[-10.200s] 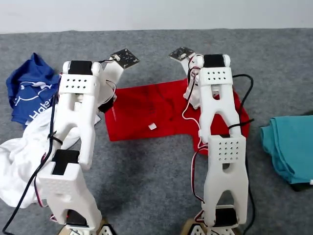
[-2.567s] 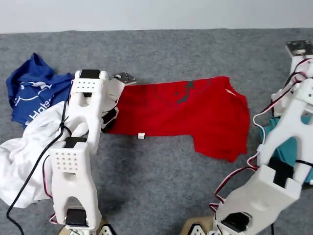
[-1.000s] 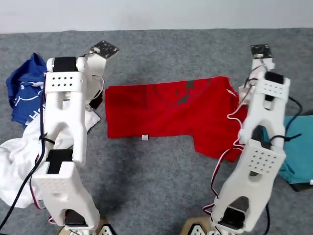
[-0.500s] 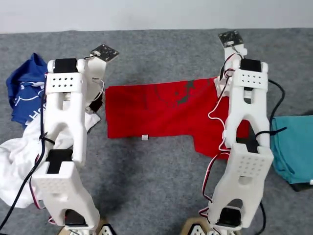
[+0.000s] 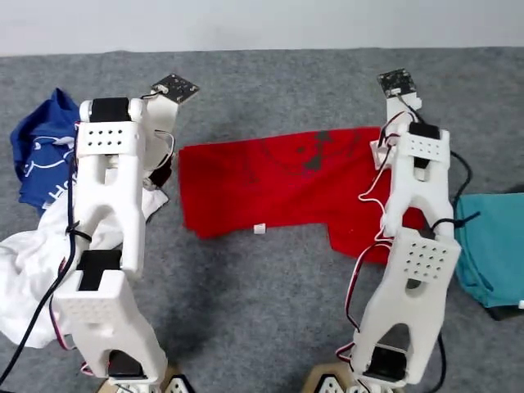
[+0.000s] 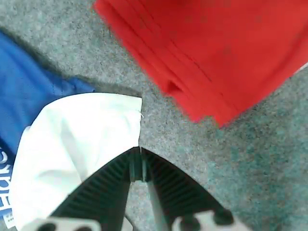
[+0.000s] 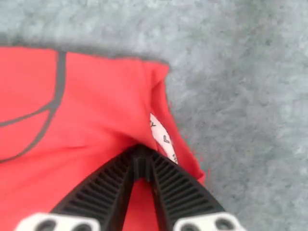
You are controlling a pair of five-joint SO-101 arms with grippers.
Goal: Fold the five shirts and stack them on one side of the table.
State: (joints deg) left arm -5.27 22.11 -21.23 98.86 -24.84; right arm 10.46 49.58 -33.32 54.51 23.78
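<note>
Red shirt (image 5: 278, 184) shows white label (image 7: 161, 136) beside right end effector (image 7: 139, 162)

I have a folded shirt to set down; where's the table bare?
Bare table: the far strip beyond the red shirt, and the near patch on its robot side. Crowded: blue shirt and white shirt left, teal shirt right.

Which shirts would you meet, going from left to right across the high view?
blue shirt and white shirt → red shirt → teal shirt
</note>
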